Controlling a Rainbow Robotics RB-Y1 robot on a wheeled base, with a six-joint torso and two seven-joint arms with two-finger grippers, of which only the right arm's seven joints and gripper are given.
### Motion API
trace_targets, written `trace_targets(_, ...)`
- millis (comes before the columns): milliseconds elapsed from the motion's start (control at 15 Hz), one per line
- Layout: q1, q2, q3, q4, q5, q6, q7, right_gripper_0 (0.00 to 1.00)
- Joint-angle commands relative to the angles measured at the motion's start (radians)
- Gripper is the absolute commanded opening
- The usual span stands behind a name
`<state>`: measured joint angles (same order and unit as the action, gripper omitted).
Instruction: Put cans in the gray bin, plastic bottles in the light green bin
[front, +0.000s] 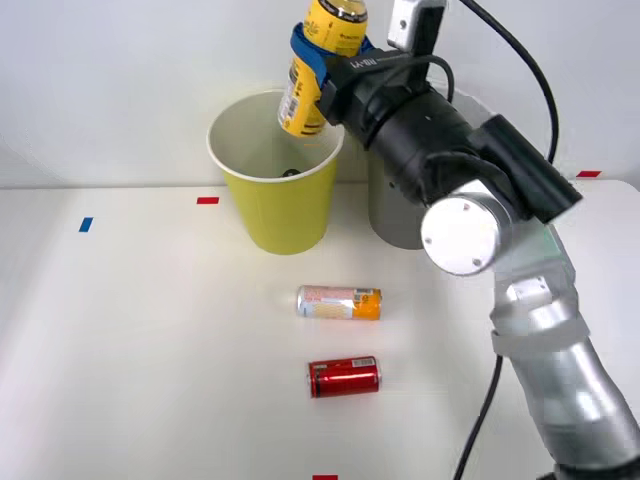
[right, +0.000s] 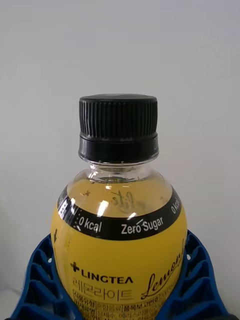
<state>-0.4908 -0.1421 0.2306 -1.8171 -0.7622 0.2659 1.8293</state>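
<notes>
The yellow bottle (right: 119, 240) sits right up against the wrist camera, black cap (right: 118, 127) toward the wall, its body clamped between the blue ribbed fingers (right: 42, 280) of the right gripper (front: 325, 62). From the front, the arm holds that bottle tilted over the green bin (front: 275, 175), its lower end at the rim or just dipping inside the mouth, so I judge the step in hand is the drop into that bin, not yet made. Something small and dark lies at the bottom of the green bin (front: 290, 172); it could be the cap of a second bottle already dropped in, but too little shows to be sure. The gray bin (front: 395, 215) stands just beside the green one on the robot's right, mostly hidden behind the arm, and what is inside it cannot be seen. Both cans lie on their sides on the table (front: 140, 340), well apart from the bins: the pink can (front: 339, 302) nearer them and the red can (front: 343, 377) nearer the robot. Counted: two bins, two cans, one bottle plainly seen. So the bottle work looks close to finished, and the whole can half is left: two pickups and two drops into the gray bin
</notes>
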Motion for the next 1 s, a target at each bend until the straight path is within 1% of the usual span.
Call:
trace_targets(67,-0.132,0.016,0.058,0.211,0.011,-0.155,0.008,0.00)
trace_targets(133,-0.161,0.013,0.088,0.275,0.011,-0.205,0.008,0.00)
trace_targets(333,-0.218,-0.004,0.158,0.394,0.011,-0.298,0.008,0.00)
trace_targets(467,-0.275,-0.036,0.213,0.486,-0.003,-0.367,0.001,0.00)
trace_targets(600,-0.298,-0.047,0.236,0.538,-0.011,-0.421,-0.007,0.01)
trace_targets(667,-0.298,-0.051,0.237,0.538,-0.011,-0.421,-0.002,0.11)
trace_targets(733,-0.298,-0.059,0.243,0.538,-0.012,-0.422,-0.007,0.87)
trace_targets(800,-0.299,-0.063,0.245,0.538,-0.014,-0.422,-0.007,1.00)
trace_targets(1000,-0.298,-0.080,0.259,0.522,-0.017,-0.422,-0.010,1.00)
